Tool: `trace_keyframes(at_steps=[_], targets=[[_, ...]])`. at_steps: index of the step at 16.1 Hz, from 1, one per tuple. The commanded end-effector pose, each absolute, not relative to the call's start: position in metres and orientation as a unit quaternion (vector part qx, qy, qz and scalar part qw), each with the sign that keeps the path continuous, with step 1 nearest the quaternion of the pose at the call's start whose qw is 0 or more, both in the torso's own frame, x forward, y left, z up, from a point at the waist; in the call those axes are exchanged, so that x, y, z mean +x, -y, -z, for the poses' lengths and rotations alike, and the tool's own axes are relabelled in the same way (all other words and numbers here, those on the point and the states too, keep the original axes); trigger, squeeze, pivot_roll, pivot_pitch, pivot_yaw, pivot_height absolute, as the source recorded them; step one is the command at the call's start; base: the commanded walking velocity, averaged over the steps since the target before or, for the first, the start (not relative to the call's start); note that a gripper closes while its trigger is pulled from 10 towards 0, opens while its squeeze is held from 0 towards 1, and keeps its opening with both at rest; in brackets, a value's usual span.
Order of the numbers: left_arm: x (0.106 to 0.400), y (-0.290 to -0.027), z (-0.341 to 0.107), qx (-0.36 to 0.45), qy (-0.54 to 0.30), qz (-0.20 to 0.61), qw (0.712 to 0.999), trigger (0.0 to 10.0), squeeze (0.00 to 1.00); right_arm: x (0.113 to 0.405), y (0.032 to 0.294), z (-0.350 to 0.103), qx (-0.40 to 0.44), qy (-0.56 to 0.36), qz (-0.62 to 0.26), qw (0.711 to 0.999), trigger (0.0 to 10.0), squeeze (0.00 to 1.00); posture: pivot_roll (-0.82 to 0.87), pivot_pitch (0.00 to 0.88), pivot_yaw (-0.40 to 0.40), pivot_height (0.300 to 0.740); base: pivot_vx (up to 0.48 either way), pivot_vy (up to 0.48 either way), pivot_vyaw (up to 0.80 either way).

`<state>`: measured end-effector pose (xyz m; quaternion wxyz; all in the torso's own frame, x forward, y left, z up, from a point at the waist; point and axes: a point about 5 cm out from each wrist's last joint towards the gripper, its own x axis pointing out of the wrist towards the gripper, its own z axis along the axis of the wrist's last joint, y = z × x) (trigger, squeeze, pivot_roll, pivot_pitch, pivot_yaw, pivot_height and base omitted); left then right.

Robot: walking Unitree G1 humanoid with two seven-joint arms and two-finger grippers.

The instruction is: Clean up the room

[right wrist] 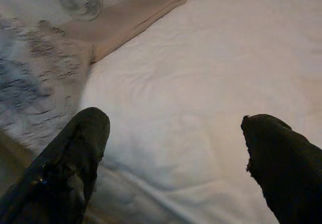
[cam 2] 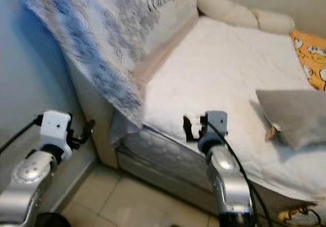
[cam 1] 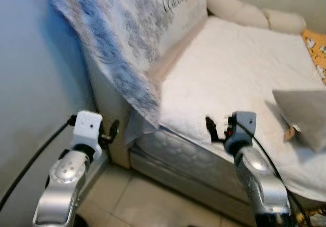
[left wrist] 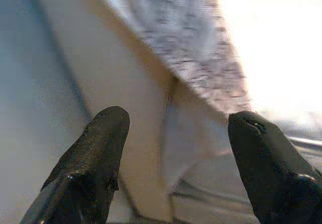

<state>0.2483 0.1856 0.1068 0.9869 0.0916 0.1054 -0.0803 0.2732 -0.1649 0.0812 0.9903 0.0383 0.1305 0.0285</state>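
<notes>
A blue-grey patterned blanket [cam 1: 117,38] hangs over the bed's left end board, and its corner droops past the mattress edge. A white sheet [cam 1: 239,69] covers the mattress. A grey pillow [cam 1: 305,112] lies at the right, with a small brown thing [cam 1: 290,132] poking out beneath it. My left gripper [cam 1: 109,132] is open beside the end board's lower corner, just below the blanket corner [left wrist: 186,38]. My right gripper [cam 1: 216,127] is open over the mattress's front edge, holding nothing, with the sheet [right wrist: 201,73] ahead of it.
Cream bolsters [cam 1: 239,10] line the back of the bed, and an orange printed cloth [cam 1: 317,48] lies at the far right. A blue-grey wall [cam 1: 30,84] stands close on the left. A black cable [cam 1: 35,158] trails from my left wrist. Tiled floor [cam 1: 137,201] lies below.
</notes>
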Motion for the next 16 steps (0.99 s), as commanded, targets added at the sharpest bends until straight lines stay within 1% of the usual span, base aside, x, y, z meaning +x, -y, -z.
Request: trace_keyframes(at_steps=[1, 3, 4, 9, 13, 16], targets=[[0.2487, -0.1817, -0.1059, 0.095, -0.104, 0.087, 0.986, 10.0, 0.00, 0.2716, 0.1694, -0.0769, 0.034, -0.136, -0.016, 0.990, 10.0, 1.00, 0.12, 0.000, -0.039, 0.740, 0.000, -0.480, 0.00], [0.2503, -0.1811, -0.1061, 0.097, -0.101, 0.088, 0.986, 10.0, 0.00, 0.2714, 0.1710, -0.0748, 0.033, -0.137, -0.007, 0.990, 10.0, 1.00, 0.12, 0.000, -0.043, 0.740, 0.000, -0.480, 0.00], [0.2507, -0.1812, -0.1060, 0.098, -0.101, 0.087, 0.986, 10.0, 0.00, 0.2711, 0.1708, -0.0728, 0.033, -0.141, -0.007, 0.989, 10.0, 1.00, 0.12, 0.000, -0.041, 0.740, 0.000, -0.480, -0.53], [0.2506, -0.1803, -0.1042, 0.105, -0.099, 0.093, 0.985, 10.0, 0.00, 0.2703, 0.1695, -0.0699, 0.034, -0.138, -0.005, 0.990, 10.0, 1.00, 0.12, 0.000, -0.040, 0.740, 0.000, -0.424, -0.77], [0.2540, -0.1799, -0.1049, 0.098, -0.090, 0.080, 0.988, 10.0, 0.00, 0.2710, 0.1696, -0.0693, 0.030, -0.135, -0.004, 0.990, 10.0, 1.00, 0.12, 0.000, -0.040, 0.740, 0.000, 0.000, -0.74], [0.2546, -0.1798, -0.1055, 0.104, -0.088, 0.086, 0.987, 10.0, 0.00, 0.2716, 0.1679, -0.0710, 0.027, -0.127, -0.015, 0.991, 10.0, 1.00, 0.12, 0.000, -0.039, 0.740, 0.000, 0.000, 0.00]])
